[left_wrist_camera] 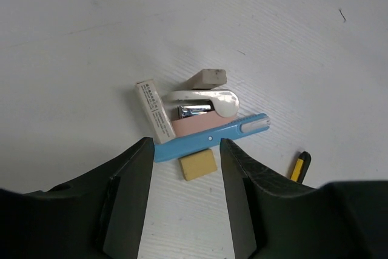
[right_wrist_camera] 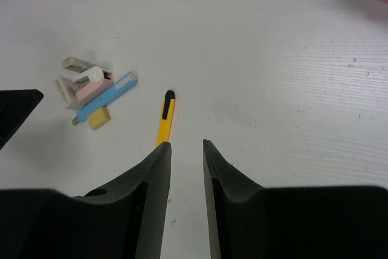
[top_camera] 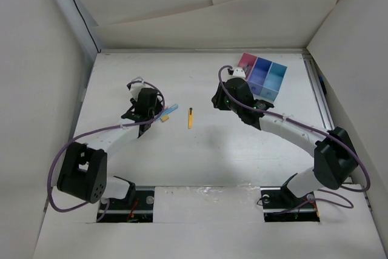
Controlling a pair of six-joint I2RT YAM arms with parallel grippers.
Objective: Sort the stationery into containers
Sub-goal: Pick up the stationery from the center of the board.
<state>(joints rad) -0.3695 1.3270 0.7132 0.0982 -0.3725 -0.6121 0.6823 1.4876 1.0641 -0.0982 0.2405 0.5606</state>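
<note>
left gripper (left_wrist_camera: 185,147): jaws partly apart, nothing clamped; tips either side of the light blue pen's near end
right gripper (right_wrist_camera: 185,145): narrow gap, empty; over bare table, well left and in front of the tray
light blue pen (left_wrist_camera: 209,137): flat on table (top_camera: 242,144), touching pink-white stapler (left_wrist_camera: 200,110), yellow eraser (left_wrist_camera: 199,166) just beside
white eraser block (left_wrist_camera: 154,110): against stapler
grey eraser (left_wrist_camera: 207,78): behind stapler
yellow-black pen (top_camera: 190,117): lies alone, between the arms
tray (top_camera: 264,76): far right of table; pink, dark blue, cyan compartments; contents cannot tell
</note>
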